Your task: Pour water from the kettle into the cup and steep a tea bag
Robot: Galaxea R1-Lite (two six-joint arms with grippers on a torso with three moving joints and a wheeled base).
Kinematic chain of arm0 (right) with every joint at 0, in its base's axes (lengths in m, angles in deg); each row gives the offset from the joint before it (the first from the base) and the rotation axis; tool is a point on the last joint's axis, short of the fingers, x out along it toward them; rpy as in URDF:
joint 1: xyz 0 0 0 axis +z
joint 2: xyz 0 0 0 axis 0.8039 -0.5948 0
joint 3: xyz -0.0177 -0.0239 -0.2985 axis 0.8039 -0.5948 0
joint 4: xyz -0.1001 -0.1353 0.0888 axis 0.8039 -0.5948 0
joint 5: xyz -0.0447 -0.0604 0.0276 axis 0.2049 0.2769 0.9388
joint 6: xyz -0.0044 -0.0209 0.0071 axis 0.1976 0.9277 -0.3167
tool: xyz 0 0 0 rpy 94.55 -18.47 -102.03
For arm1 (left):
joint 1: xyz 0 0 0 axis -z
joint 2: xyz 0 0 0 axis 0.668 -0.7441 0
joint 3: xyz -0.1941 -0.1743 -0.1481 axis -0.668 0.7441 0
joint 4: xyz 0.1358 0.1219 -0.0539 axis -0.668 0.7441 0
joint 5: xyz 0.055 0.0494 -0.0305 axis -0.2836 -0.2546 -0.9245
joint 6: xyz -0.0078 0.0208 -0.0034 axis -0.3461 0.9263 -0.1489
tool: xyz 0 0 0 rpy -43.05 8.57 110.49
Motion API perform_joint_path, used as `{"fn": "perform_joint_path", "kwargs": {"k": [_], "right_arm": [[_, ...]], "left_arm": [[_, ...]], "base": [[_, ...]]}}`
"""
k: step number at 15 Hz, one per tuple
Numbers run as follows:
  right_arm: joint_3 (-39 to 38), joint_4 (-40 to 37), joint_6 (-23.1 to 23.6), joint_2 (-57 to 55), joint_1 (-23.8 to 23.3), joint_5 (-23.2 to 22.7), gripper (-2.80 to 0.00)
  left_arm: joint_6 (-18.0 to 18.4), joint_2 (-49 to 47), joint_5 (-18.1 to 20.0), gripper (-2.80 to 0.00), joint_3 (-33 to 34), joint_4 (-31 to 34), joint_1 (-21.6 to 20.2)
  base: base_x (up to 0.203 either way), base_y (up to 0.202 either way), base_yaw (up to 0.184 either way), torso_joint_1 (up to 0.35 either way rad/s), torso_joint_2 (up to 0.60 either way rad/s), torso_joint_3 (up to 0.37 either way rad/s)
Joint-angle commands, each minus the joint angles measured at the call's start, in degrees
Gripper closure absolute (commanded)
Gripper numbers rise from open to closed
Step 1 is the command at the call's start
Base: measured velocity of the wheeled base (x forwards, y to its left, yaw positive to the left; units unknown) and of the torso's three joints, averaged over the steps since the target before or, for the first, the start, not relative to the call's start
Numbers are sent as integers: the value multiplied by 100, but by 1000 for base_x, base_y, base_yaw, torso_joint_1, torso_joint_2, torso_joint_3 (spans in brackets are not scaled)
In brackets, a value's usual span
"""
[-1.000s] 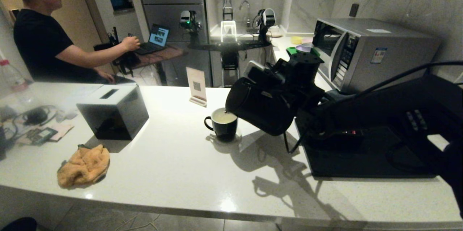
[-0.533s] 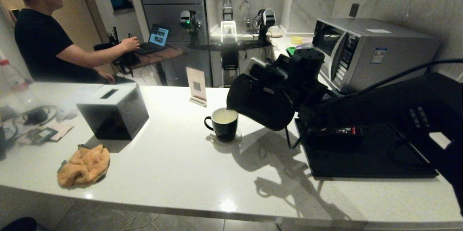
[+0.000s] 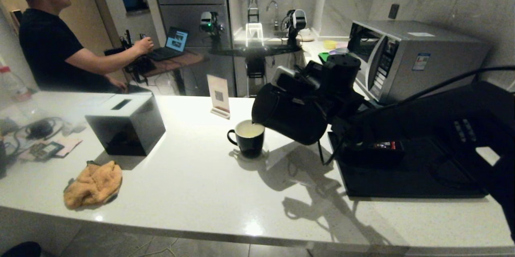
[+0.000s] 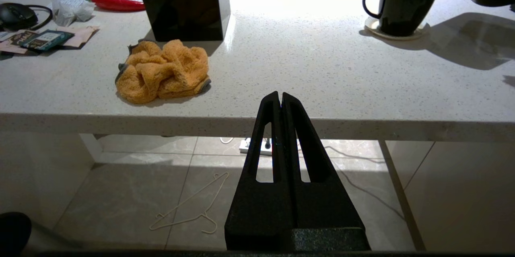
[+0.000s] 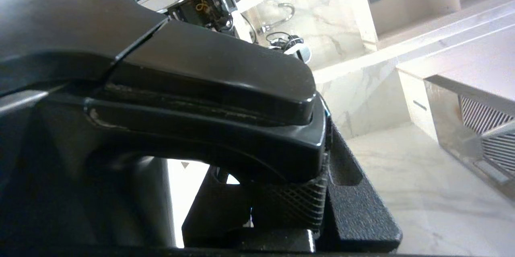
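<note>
The matte black kettle point(image 3: 287, 116) hangs tilted over the counter, its small spout just above the rim of the black cup point(image 3: 249, 140). Pale yellowish water point(image 3: 249, 130) fills the cup's cream inside nearly to the top. My right gripper point(image 3: 312, 82) is shut on the kettle's handle point(image 5: 209, 88), which sits between the fingers point(image 5: 362, 192) in the right wrist view. The cup point(image 4: 402, 3) stands on a pale coaster point(image 4: 374, 29), handle toward my left. My left gripper point(image 4: 280, 98) is shut with nothing in it, held low in front of the counter's front edge. I see no tea bag in the cup.
A black box point(image 3: 126, 124) and an orange cloth point(image 3: 93, 184) lie left of the cup. Small packets point(image 4: 44, 40) and a red pepper point(image 4: 114, 3) sit at the far left. A card stand point(image 3: 218, 96) stands behind the cup. A black tray point(image 3: 402, 176) and microwave point(image 3: 410, 60) are on the right.
The kettle has risen a little and its body has shifted slightly back, with the spout staying over the cup. The left arm has not moved.
</note>
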Motion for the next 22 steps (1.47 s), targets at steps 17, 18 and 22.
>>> {"fn": "perform_joint_path", "kwargs": {"k": [17,18,22], "right_arm": [[-1,42,232,-10,-5,-218,0],[-1,42,227,-19,-12,-218,0],[-9,60,236,-50,-13,-227,0]], "left_arm": [[2,-7,-2,0,0,6,-3],[2,-7,-2,0,0,-3,-3],[2,-7,-2,0,0,6,-3]], "base": [[0,0,0,0,0,0],[0,0,0,0,0,0],[0,0,0,0,0,0]]}}
